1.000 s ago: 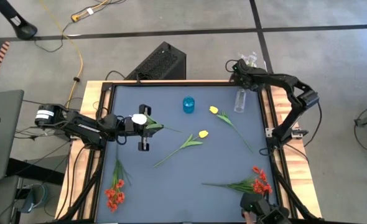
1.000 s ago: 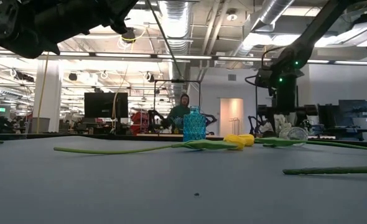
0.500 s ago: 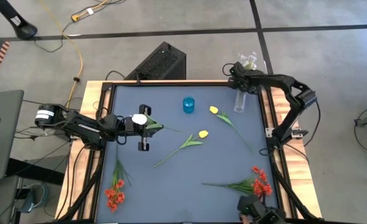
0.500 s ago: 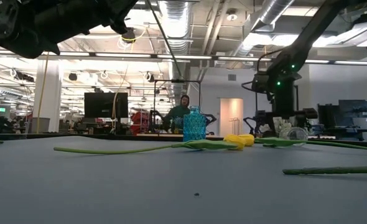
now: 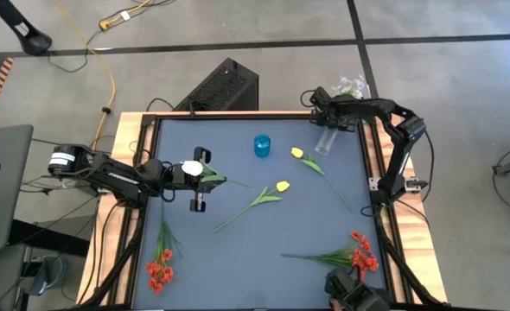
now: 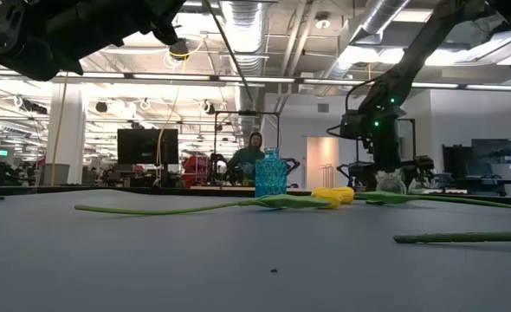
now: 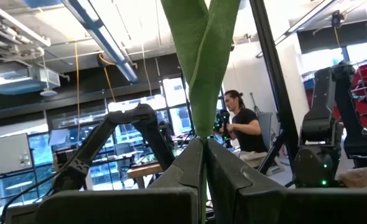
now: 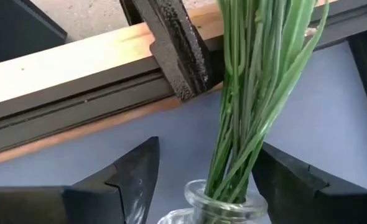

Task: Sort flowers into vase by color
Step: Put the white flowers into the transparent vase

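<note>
Two arms work over a dark blue surface; no brand, label or readable writing shows on anything. The left hand hangs above the surface's left part with its fingers pinched narrow on the green stem of a white tulip, whose leaves rise straight up between them in the left wrist view. The right hand is at the far right corner, its fingers spread wide on either side of a clear glass vase that holds a bunch of thin green stems with pale blossoms at the top.

Compared with a second ago, the right arm has swung leftward along the far edge, and the clear vase now leans and sits a little further left than it did. The left arm and its tulip have stayed where they were.

A blue vase stands upright near the far middle. Two yellow tulips lie apart on the surface, one to its right and one in front of it. One red cluster lies at the near left, another red cluster at the near right. In the low view a person stands in the room beyond.
</note>
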You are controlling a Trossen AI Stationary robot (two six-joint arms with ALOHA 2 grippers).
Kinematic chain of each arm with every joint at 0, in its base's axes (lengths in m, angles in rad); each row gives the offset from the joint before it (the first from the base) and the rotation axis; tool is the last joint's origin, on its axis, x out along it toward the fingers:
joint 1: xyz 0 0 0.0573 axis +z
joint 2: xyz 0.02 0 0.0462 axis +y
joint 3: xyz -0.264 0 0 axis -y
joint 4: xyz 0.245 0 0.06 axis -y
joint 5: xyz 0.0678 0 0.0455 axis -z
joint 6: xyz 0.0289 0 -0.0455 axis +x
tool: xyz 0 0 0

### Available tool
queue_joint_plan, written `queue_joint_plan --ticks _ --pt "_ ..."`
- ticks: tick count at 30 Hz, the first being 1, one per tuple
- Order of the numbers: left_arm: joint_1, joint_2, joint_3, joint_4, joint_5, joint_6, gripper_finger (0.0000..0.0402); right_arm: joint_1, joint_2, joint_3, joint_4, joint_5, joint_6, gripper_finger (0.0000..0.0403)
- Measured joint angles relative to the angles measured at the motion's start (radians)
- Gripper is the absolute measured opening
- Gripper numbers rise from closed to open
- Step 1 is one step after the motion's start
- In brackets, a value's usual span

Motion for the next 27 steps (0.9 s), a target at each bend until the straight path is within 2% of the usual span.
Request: queue_joint_plan --ticks 5,11,27 --pt "0.0 0.0 0.0 0.0 0.0 0.0 0.0 0.0 0.0 -0.001 -0.059 0.004 0.009 0.023" --pt "0.0 0.0 0.0 -0.001 0.0 0.0 0.0 0.001 0.0 -0.004 -0.154 0.072 0.041 0.017" --pt "0.0 -0.001 0.0 0.0 -0.001 0.001 0.0 0.035 -0.02 -0.008 -0.161 0.167 0.044 0.0169"
